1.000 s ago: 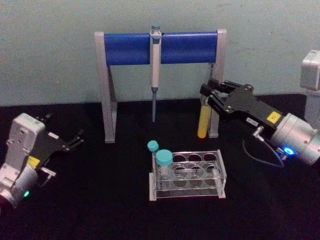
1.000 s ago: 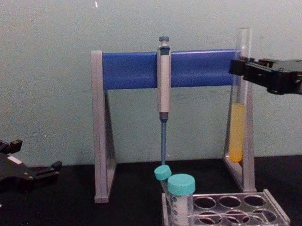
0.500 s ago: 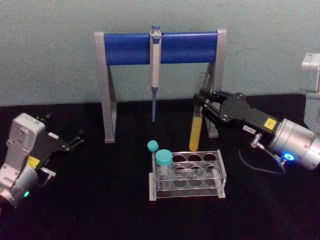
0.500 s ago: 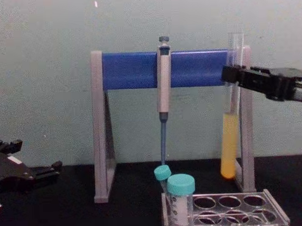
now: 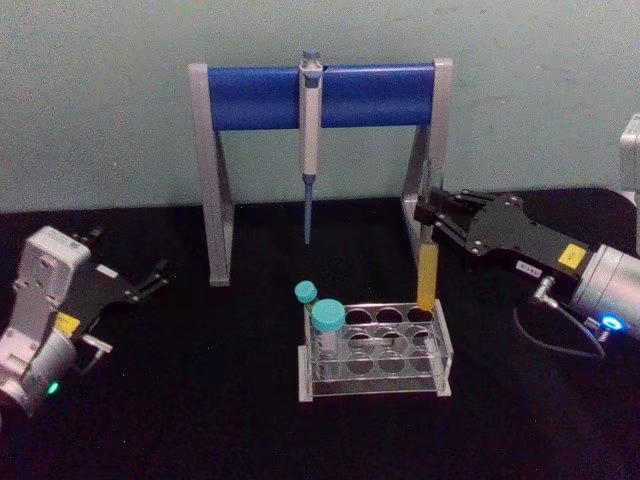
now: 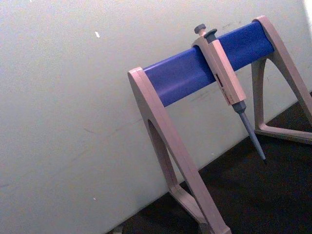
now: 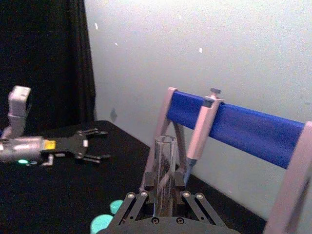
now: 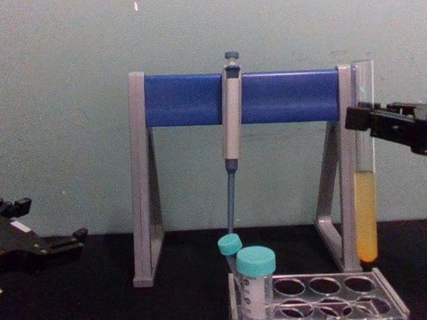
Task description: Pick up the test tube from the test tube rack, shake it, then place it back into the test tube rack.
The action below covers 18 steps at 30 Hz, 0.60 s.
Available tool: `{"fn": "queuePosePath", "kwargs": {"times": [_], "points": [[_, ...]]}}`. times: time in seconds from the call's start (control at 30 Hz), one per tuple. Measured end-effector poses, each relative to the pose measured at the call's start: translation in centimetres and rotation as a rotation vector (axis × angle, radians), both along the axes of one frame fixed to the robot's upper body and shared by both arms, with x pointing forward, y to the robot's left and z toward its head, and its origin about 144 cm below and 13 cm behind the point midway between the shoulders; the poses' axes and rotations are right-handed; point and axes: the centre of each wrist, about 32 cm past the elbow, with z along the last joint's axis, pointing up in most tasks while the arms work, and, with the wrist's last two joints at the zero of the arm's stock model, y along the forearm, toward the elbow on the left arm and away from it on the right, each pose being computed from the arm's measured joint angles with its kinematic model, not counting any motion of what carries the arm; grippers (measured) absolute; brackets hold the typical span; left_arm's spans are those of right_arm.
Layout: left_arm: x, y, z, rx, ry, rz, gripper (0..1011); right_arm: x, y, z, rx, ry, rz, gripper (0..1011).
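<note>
The test tube (image 5: 428, 272) hangs upright with yellow-orange liquid in its lower part, my right gripper (image 5: 432, 214) shut on its upper glass. In the chest view the test tube (image 8: 365, 197) ends just above the back right corner of the test tube rack (image 8: 323, 300), apart from it, under the right gripper (image 8: 359, 120). The clear test tube rack (image 5: 372, 388) stands at the table's middle. From the wrist, the test tube (image 7: 164, 165) stands between the right gripper's fingers (image 7: 142, 196). My left gripper (image 5: 145, 281) rests open at the far left.
Two teal-capped tubes (image 5: 327, 318) (image 5: 305, 291) stand at the rack's left end. Behind it a grey-and-blue stand (image 5: 260, 98) holds a hanging pipette (image 5: 311, 110); its right leg (image 5: 412, 200) is just behind the tube. Black tabletop surrounds the rack.
The right gripper has swung the tube left, then back right and lower, so it now hangs over the rack's back right corner. The left arm has not moved.
</note>
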Motion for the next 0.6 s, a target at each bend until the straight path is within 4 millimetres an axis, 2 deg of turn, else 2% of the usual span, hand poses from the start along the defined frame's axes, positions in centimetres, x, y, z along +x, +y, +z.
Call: {"fn": "queuePosePath", "kwargs": {"times": [0.33, 0.6], "points": [[0.0, 0.0, 0.0, 0.000, 0.000, 0.000, 1001, 1.1, 0.7, -0.2, 0.010, -0.018, -0.024, 233], [0.0, 0.0, 0.0, 0.000, 0.000, 0.000, 1001, 2.1, 1.2, -1.2, 0.039, -0.010, 0.001, 233]]}}
